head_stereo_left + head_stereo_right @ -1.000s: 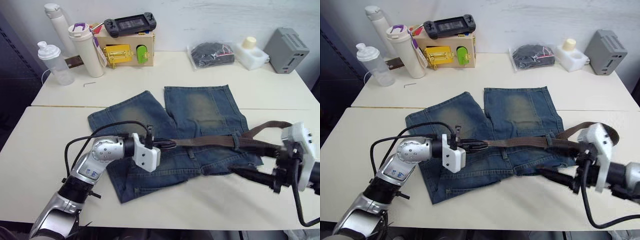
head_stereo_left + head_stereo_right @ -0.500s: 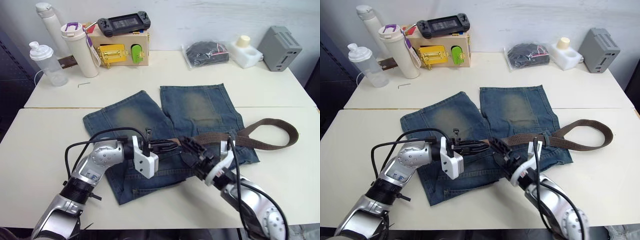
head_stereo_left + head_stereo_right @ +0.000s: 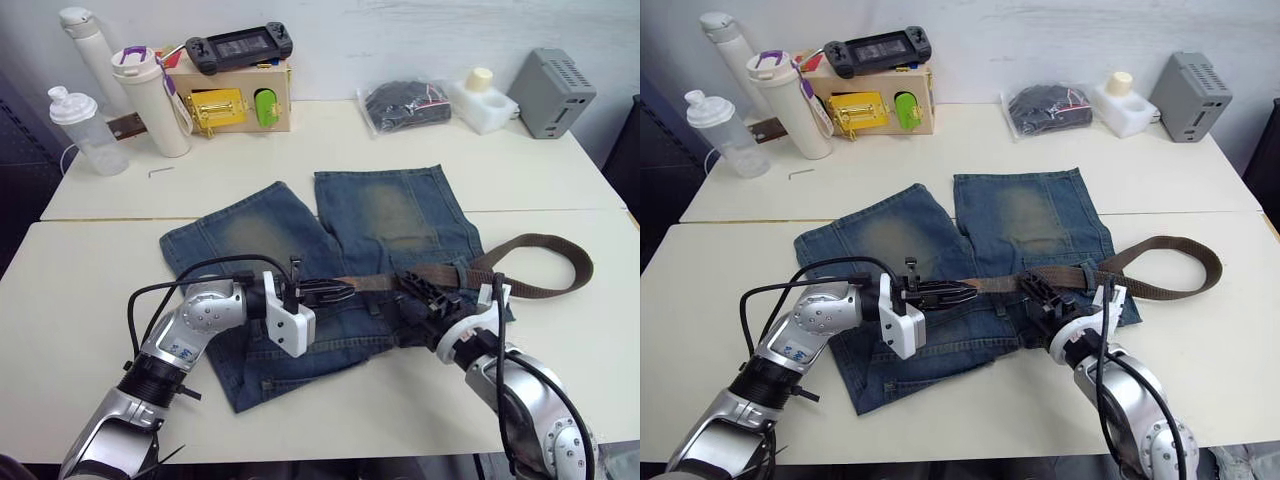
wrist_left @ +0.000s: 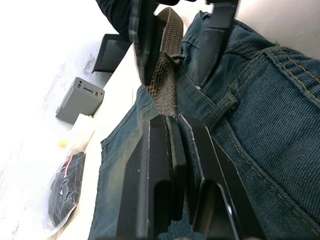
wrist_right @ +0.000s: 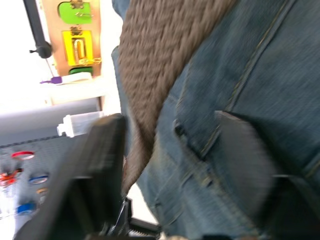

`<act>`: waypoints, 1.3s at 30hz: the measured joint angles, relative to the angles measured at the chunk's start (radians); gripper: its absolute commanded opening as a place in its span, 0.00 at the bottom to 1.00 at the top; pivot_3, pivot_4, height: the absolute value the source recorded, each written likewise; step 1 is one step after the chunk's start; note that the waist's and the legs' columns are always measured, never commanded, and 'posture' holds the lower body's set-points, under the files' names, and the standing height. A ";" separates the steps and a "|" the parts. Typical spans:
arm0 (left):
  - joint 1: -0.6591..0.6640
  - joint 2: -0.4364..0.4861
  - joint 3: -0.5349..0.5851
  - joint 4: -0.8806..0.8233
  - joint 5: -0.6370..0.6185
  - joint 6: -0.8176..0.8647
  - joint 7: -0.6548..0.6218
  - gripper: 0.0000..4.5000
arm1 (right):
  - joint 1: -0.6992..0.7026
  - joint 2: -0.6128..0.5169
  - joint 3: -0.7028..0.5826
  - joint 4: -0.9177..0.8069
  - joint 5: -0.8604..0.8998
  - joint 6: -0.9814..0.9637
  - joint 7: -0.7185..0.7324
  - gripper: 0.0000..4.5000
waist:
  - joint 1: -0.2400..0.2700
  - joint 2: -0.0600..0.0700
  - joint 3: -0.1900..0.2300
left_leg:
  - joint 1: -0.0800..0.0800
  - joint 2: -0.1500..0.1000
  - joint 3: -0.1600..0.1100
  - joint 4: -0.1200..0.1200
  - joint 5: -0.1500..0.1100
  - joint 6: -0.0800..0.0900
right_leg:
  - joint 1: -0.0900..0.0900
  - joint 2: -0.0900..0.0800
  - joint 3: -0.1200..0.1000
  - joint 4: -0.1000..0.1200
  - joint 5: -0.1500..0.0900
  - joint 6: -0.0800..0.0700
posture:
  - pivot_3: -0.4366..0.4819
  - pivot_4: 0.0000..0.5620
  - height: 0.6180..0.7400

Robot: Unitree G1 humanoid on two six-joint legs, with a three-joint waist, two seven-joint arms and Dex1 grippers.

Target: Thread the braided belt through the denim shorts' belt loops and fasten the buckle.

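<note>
The faded denim shorts lie flat on the table with the waistband toward me. The braided belt runs along that waistband and curls into a loop off the right side. My left gripper is shut on the belt's smooth end. My right gripper stands open over the waistband, its fingers straddling the belt and a belt loop. Another belt loop lies beside the strap. I cannot make out the buckle.
At the back stand a wooden latch box with a game controller on top, bottles, a bagged dark bundle, a white container and a grey box. A small hex key lies near the bottles.
My right gripper came in from the table's right edge onto the waistband, then slid a little right along the belt. The left gripper kept its hold. The camera shifted.
</note>
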 measured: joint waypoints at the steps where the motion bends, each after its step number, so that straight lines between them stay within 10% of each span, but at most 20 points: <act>1: 0.000 0.001 0.000 0.000 -0.002 -0.001 -0.001 0.00 | -0.003 0.000 0.002 0.003 0.000 0.000 0.004 0.30 | 0.000 0.000 0.000 | 0.000 0.000 0.000 0.000 0.000 0.000 | 0.000 0.000 0.000 0.000 0.000 0.000 | 0.48 0.27 1.00; 4: -0.003 0.001 0.000 0.001 -0.007 -0.004 -0.007 0.00 | -0.017 0.001 0.007 0.009 0.001 -0.002 0.015 0.01 | 0.000 0.000 0.000 | 0.000 0.000 0.000 0.000 0.000 0.000 | 0.000 0.000 0.000 0.000 0.000 0.000 | 0.48 0.27 1.00; 10: -0.004 0.005 -0.001 0.008 -0.011 -0.004 -0.023 0.00 | -0.032 0.019 0.015 0.014 0.000 -0.023 0.017 0.01 | 0.000 0.000 0.000 | 0.000 0.000 0.000 0.000 0.000 0.000 | 0.000 0.000 0.000 0.000 0.000 0.000 | 0.48 0.27 1.00; 17: 0.047 0.028 -0.007 -0.037 -0.081 0.112 -0.090 0.61 | -0.046 -0.013 -0.055 0.059 0.005 0.011 0.121 0.00 | -0.001 0.001 0.000 | 0.000 0.000 0.000 0.000 0.000 0.000 | 0.000 0.000 0.001 0.000 0.000 0.000 | 0.48 0.27 1.00; 28: 0.342 0.161 0.099 -0.351 -0.431 0.509 -0.186 0.61 | -0.149 -0.257 -0.231 0.354 0.007 0.279 0.421 0.00 | -0.001 0.007 -0.001 | 0.000 0.001 0.001 -0.001 0.000 0.001 | 0.001 0.000 0.001 -0.005 0.000 0.000 | 0.48 0.27 1.00; 39: 0.399 0.131 0.133 -0.438 -0.461 0.644 -0.159 0.61 | -0.184 -0.335 -0.236 0.445 -0.008 0.386 0.544 0.00 | 0.015 0.008 -0.002 | -0.001 0.001 0.001 0.001 0.000 0.001 | 0.002 0.000 0.001 -0.006 0.000 -0.001 | 0.48 0.27 1.00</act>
